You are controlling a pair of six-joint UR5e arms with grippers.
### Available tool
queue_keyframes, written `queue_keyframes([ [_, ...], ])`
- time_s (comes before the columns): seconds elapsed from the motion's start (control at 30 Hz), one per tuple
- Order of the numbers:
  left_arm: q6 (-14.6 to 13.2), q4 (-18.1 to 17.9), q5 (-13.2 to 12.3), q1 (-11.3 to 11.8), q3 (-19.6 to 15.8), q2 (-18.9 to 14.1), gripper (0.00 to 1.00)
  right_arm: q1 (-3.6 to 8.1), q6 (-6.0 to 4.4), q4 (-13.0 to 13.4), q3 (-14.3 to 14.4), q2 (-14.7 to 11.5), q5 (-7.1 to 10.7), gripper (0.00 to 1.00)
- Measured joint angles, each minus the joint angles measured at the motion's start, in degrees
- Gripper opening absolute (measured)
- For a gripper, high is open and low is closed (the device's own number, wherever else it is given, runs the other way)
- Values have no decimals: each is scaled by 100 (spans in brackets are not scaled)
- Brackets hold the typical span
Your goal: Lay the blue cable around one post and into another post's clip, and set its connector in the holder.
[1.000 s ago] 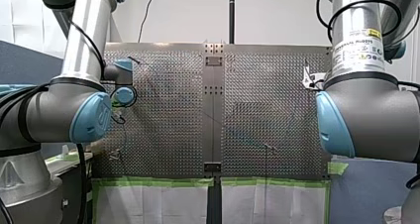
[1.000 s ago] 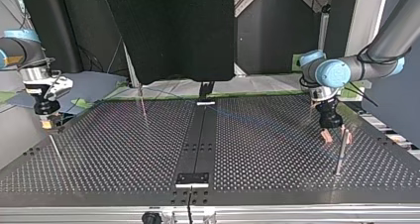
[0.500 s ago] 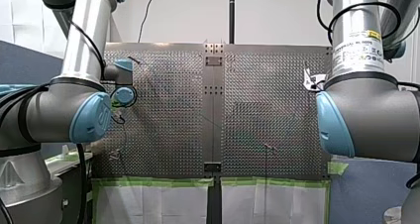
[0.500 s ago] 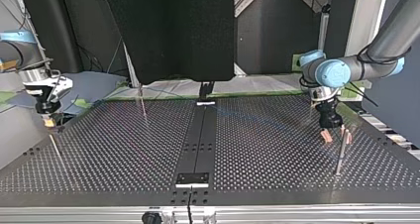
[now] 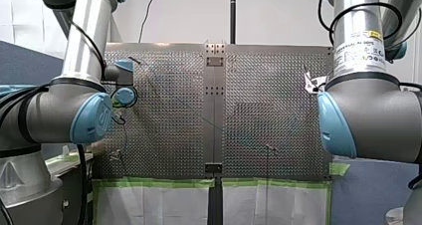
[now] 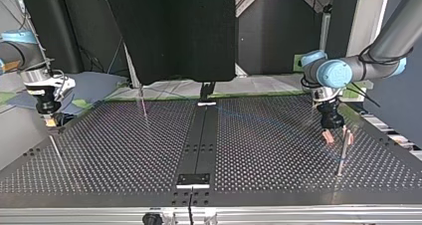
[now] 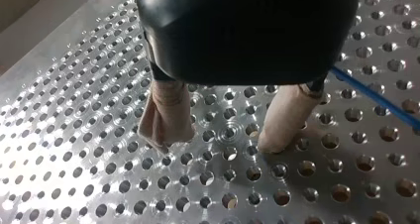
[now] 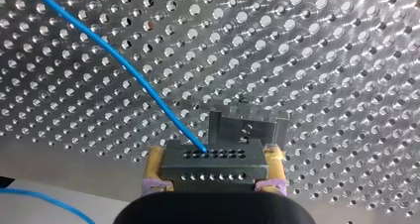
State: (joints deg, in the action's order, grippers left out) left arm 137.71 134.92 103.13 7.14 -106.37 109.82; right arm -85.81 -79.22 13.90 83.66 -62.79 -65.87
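My right hand (image 8: 214, 158) is clenched on the grey connector (image 8: 210, 172), its yellow pads (image 8: 154, 162) pressed to the block's two ends. The blue cable (image 8: 133, 73) leaves the connector's holed face and runs away across the perforated desk (image 8: 346, 60). A grey holder (image 8: 245, 127) stands just ahead of the connector. My left hand (image 7: 223, 135) is released, with only bare desk between its beige-padded fingers (image 7: 166, 115), and the cable passes beside one of them. In the top view a thin post (image 6: 341, 155) stands near it
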Motion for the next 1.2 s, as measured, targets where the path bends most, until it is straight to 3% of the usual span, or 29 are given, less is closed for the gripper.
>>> queue_keyframes([
  [0.17,-1,0,0,1,3,1,98,6,77,190,70,5,-39,0],
  [0.37,-21,0,0,2,1,1,98,10,-140,511,183,8,-63,0],
  [0.53,-25,0,0,-1,2,0,98,-9,-262,770,210,11,-74,0],
  [0.77,-26,0,0,1,-1,1,98,-33,-548,1149,292,17,-81,0],
  [1.2,-34,0,-3,-1,1,1,98,-46,-708,1362,349,39,-81,0],
])
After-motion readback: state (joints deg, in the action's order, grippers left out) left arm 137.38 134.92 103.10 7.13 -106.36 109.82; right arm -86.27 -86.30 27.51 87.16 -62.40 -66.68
